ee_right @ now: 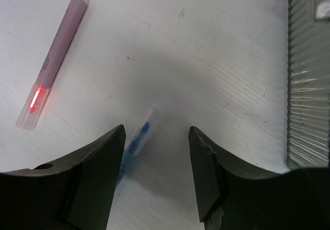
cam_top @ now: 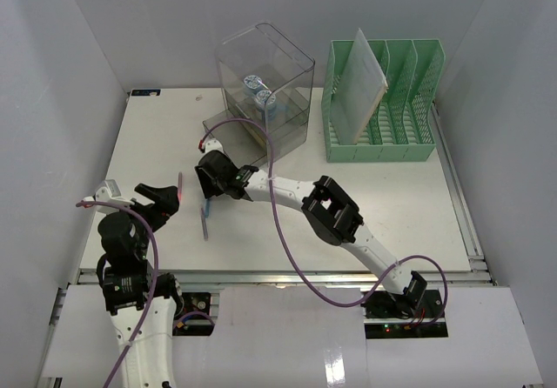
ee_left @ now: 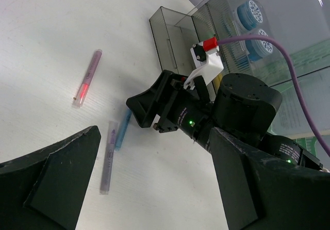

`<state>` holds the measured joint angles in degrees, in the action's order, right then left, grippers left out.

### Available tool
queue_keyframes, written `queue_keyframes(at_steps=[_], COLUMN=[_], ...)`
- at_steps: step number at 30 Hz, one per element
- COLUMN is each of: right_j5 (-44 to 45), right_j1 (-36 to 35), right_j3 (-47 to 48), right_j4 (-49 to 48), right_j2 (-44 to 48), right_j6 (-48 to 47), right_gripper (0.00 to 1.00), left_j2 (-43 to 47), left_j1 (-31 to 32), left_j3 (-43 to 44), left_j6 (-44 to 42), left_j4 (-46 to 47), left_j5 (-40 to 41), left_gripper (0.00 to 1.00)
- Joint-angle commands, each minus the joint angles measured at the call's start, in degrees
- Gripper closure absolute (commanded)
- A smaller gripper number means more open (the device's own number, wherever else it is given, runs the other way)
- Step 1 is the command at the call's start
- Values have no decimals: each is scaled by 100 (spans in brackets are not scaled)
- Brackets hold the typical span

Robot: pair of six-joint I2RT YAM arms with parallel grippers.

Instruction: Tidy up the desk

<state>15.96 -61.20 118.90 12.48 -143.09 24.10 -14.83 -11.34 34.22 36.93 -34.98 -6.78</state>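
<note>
- Hovering low over the large flat white rectangular surface of the desk, the right gripper has its black fingers partly open and closing.
- Between those fingers lies a slim blue translucent pen, flat on the surface. Its lower end is hidden under the finger on the wrist view's left, so I cannot tell whether they touch.
- A pink pen with a glowing red tip lies apart from it, towards the left arm.
- A pale purple pen lies just beside the blue one.
- The left gripper is near the surface's left front, its fingers released and apart, grasping nothing.
- At the back stands a clear plastic organiser box with blue rolls inside.
- To its right stands a green slotted file rack with a translucent sheet leaning in its leftmost slot.
</note>
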Motion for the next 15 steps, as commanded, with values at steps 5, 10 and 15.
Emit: queue_keyframes(at_steps=[5, 10, 15], right_j5=[113, 114, 98], right_j1=[-36, -32, -24], right_j3=[-840, -1412, -1703], right_j4=[-288, -442, -494], right_j2=[389, 744, 936], right_j6=[-298, -479, -662], right_gripper=[45, 47, 49], left_j2=[-133, -169, -142], left_j1=[35, 35, 35], left_j3=[20, -54, -133], left_j6=[59, 259, 417], left_j4=[-30, -44, -81], left_j5=[-149, -410, -640], left_gripper=[2, 2, 2])
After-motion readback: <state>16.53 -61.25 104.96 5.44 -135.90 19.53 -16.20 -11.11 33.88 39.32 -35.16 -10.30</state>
